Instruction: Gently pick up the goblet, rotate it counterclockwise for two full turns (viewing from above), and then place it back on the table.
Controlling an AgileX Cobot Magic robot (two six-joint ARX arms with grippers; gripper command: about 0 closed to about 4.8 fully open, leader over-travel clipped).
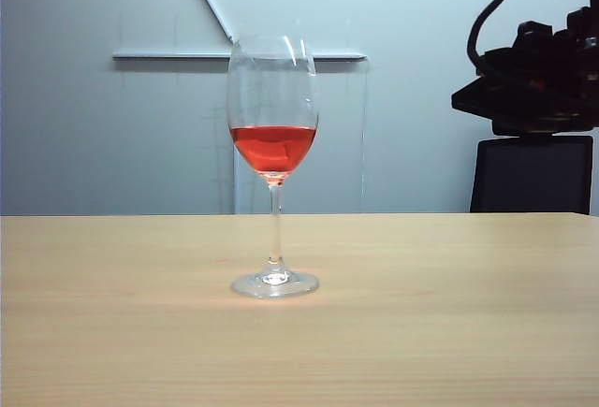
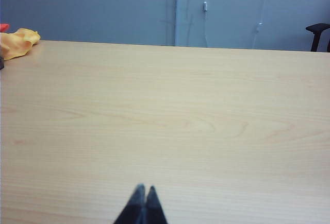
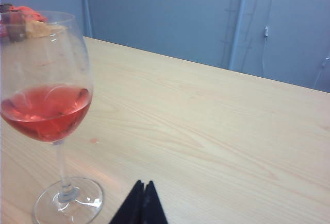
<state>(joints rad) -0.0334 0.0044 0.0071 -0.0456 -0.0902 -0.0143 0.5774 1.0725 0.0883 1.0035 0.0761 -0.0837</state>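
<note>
The right gripper (image 3: 144, 185) has its tips pressed together on nothing, poised above the table (image 3: 216, 147) just beside the goblet (image 3: 49, 116). The left gripper (image 2: 144, 190) is pinched closed too, over bare wood. The goblet stands upright mid-table, well back from the near edge, red liquid inside.

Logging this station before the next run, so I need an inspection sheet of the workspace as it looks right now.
Surface: table, light wood grain, a small reddish speck near the glass.
Job's things: goblet upright on its foot, red liquid in the bowl, ungripped.
Clutter: yellow cloth at the table's far edge.
Grippers: left gripper over bare table, jaws together; right gripper beside the goblet's bowl, jaws together, empty.
Cables: black cable looping above the right arm.
Surroundings: grey wall; dark chair behind the table.
</note>
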